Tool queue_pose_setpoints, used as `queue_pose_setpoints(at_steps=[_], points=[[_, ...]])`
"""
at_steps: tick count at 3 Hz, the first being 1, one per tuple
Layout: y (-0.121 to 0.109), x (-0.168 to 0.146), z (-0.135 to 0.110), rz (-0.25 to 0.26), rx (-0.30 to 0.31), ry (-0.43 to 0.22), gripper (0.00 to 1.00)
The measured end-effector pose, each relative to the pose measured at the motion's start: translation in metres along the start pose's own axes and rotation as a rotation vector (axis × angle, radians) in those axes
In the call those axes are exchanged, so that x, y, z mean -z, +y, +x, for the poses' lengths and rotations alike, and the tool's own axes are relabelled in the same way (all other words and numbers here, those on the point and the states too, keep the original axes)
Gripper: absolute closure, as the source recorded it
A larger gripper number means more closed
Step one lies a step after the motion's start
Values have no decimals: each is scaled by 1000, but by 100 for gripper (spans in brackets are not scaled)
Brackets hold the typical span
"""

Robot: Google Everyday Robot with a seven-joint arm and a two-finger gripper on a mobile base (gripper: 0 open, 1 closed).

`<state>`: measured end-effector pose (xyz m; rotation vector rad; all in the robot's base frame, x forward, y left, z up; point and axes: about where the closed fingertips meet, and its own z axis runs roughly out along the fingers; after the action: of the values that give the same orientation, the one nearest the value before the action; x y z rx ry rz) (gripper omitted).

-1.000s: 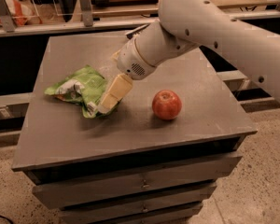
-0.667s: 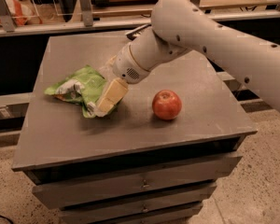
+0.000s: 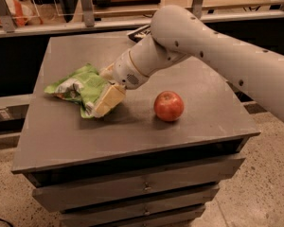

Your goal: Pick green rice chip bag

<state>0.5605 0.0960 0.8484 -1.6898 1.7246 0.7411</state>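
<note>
Contact is seen between the gripper and the bag, which is spread on the left half of the table with its long axis laid left to right. The gripper is planted on the bag's right, near end, reached in from the far right by the arm, so most of the bag is found to the gripper's left. Whether the gripper is clenched on the foil cannot be told. The apple is set apart at the right.
</note>
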Motion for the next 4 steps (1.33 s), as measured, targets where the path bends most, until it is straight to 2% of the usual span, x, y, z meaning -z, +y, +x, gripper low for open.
queue_pose_setpoints(at_steps=[1,2,3,4], points=[[-1,-1,-1,21,1,6,62],[-5,10,-17,55,30,-35,87],[-8,27,-38,87,56,-104,100],[-9,43,-54,102,75,-174,100]])
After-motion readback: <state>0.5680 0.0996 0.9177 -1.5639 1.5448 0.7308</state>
